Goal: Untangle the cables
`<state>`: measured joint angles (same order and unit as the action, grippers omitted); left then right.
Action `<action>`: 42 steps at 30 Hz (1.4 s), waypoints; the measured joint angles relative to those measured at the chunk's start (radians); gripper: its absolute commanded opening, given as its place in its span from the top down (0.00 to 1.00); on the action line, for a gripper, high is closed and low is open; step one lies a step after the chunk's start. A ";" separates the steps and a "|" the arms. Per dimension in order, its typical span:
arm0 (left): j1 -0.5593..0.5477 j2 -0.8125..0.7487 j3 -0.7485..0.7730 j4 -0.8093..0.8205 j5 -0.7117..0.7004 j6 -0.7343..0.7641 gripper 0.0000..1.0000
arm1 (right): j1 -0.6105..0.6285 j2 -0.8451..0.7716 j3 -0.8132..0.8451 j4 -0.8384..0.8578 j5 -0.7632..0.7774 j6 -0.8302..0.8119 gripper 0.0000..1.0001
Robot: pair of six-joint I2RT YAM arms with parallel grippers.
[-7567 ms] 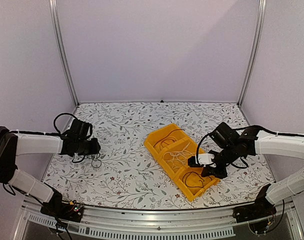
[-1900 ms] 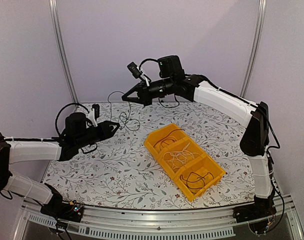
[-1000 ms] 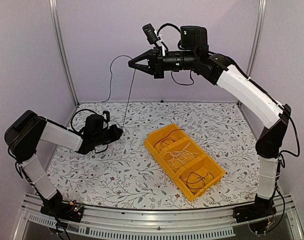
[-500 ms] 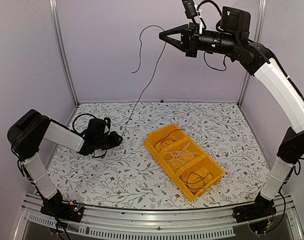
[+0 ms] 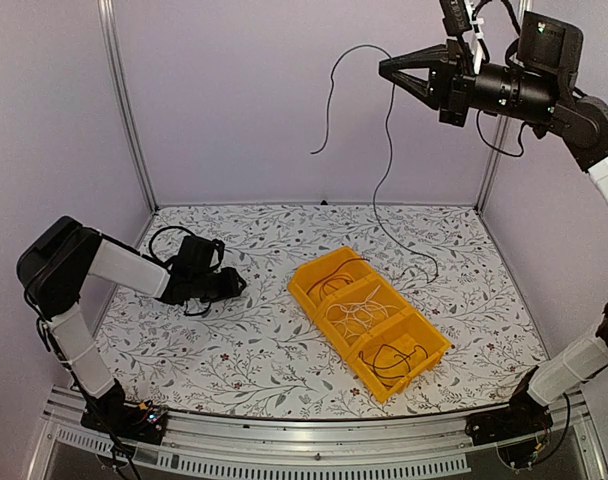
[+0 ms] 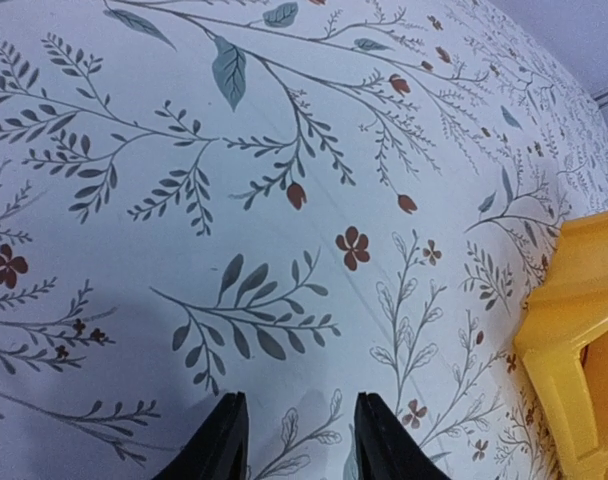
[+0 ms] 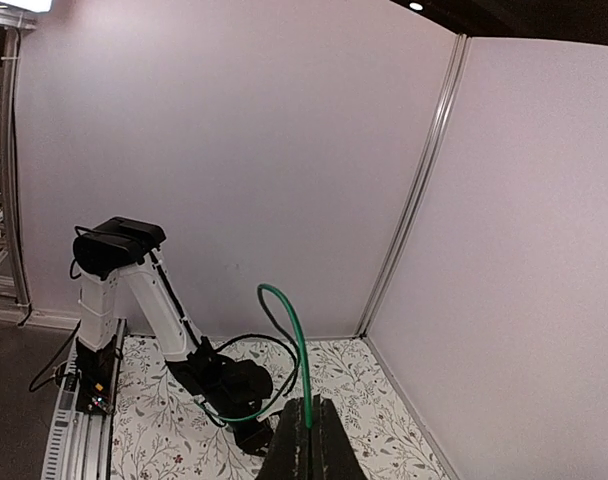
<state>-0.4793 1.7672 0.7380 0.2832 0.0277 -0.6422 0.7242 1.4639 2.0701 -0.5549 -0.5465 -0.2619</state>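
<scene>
The right gripper (image 7: 304, 445) sits at the bottom edge, its two dark fingers (image 7: 290, 440) pressed together with a thin cable (image 7: 302, 350) pinched between them. The cable, greenish here, rises straight from the fingers and arches over to the left in a narrow hook, while a second stretch sags away low to the left. Beyond it stands the left arm (image 7: 134, 285) in white and black, bent down to the floral table (image 7: 384, 400) — its far end only a dark mass. Pale walls (image 7: 214, 140) meet at a metal corner post (image 7: 416, 190).

Likely a lab: plain-walled, aluminium-framed test booth (image 5: 234, 110).
</scene>
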 measured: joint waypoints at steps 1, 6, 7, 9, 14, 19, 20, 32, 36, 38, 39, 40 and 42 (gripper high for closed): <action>0.000 0.000 0.002 -0.011 0.001 0.005 0.64 | 0.000 -0.018 -0.016 -0.016 0.011 -0.010 1.00; 0.003 0.000 0.028 -0.072 0.003 0.032 0.64 | 0.000 -0.148 -0.156 -0.082 0.056 -0.059 1.00; 0.003 0.000 0.035 -0.083 0.003 0.039 0.64 | 0.000 -0.180 -0.190 -0.092 0.064 -0.069 1.00; 0.003 0.001 0.048 -0.105 0.005 0.046 0.64 | 0.000 -0.233 -0.237 -0.107 0.074 -0.079 1.00; 0.003 0.002 0.080 -0.148 0.014 0.050 0.64 | 0.000 -0.336 -0.322 -0.124 0.084 -0.095 1.00; 0.003 0.002 0.093 -0.170 0.015 0.051 0.64 | 0.000 -0.368 -0.363 -0.130 0.083 -0.104 1.00; 0.003 0.002 0.093 -0.174 0.015 0.052 0.64 | 0.000 -0.369 -0.368 -0.134 0.081 -0.106 1.00; 0.003 0.002 0.084 -0.201 0.015 0.055 0.64 | 0.000 -0.448 -0.584 -0.145 0.093 -0.140 1.00; 0.003 0.002 0.084 -0.201 0.017 0.056 0.64 | 0.000 -0.502 -0.709 -0.151 0.109 -0.166 1.00; 0.003 0.002 0.084 -0.201 0.018 0.060 0.64 | 0.000 -0.520 -0.752 -0.154 0.117 -0.173 1.00; 0.003 0.003 0.084 -0.202 0.018 0.064 0.64 | 0.000 -0.526 -0.769 -0.157 0.121 -0.177 1.00; 0.003 0.005 0.085 -0.203 0.018 0.066 0.64 | 0.000 -0.529 -0.779 -0.158 0.123 -0.178 1.00; 0.003 0.014 0.093 -0.211 0.020 0.073 0.64 | 0.000 -0.532 -0.787 -0.159 0.126 -0.181 1.00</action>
<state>-0.4763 1.7813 0.8314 0.0727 0.0479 -0.5690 0.7242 0.9321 1.2827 -0.7139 -0.4210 -0.4427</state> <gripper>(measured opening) 0.361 0.021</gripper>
